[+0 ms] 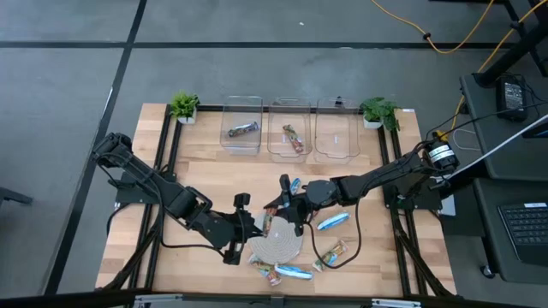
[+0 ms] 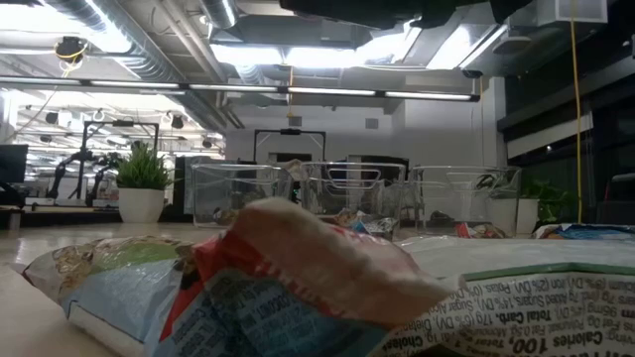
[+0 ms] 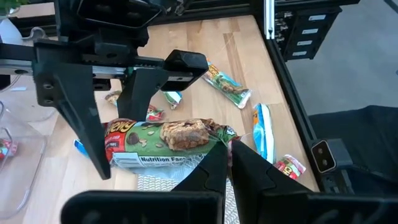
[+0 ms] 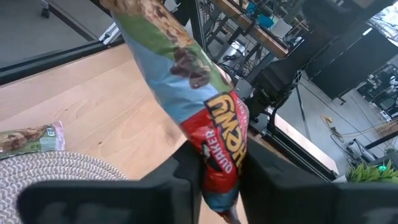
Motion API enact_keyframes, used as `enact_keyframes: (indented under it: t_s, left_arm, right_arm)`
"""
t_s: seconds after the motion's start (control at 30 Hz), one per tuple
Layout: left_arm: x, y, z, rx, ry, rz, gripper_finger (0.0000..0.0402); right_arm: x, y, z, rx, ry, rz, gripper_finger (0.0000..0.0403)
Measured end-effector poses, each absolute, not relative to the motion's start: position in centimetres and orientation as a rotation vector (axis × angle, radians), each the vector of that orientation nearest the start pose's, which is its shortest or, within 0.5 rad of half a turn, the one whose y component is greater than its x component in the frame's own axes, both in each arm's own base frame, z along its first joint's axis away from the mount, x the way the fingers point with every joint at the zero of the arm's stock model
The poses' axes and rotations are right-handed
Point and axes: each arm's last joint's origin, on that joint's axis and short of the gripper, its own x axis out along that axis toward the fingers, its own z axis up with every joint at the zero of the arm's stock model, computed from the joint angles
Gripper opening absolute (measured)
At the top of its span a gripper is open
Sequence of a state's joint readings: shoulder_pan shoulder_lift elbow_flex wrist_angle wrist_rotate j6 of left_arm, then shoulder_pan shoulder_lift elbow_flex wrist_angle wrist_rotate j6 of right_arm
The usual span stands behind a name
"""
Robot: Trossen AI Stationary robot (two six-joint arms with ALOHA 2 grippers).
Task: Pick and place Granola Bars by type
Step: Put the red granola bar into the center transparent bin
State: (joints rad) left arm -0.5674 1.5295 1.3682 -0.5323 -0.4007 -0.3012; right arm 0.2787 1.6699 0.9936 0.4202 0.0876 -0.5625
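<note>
Red-and-blue granola bar (image 4: 205,112) clamped between right gripper (image 4: 219,180) fingers, above table centre beside woven mat (image 1: 276,245) | left gripper (image 3: 229,163) pinched on same bar's opposite end | other bars scattered near mat; one each in two bins (image 1: 242,137) at far edge

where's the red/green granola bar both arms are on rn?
High view: the granola bar is mid-table, just above the woven mat, pinched between the left gripper and right gripper.
</note>
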Motion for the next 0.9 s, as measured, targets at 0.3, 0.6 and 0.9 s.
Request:
enact_keyframes:
  t_s: [0.3,0.6,0.9]
  left_arm:
    - [28.4,-16.7,33.2,0.009,0.617,-0.062,0.0038]
    - [26.2,-16.2,35.8,-0.022,0.552,-0.093,0.0113]
    - [24.4,-15.9,34.7,-0.034,0.667,0.008,0.0125]
  right_arm:
    - [35.5,9.9,23.5,-0.601,0.191,0.260,0.0038]
    - [35.4,9.9,23.4,-0.602,0.206,0.264,0.0037]
    - [35.3,9.5,22.9,-0.590,0.294,0.151,0.0037]
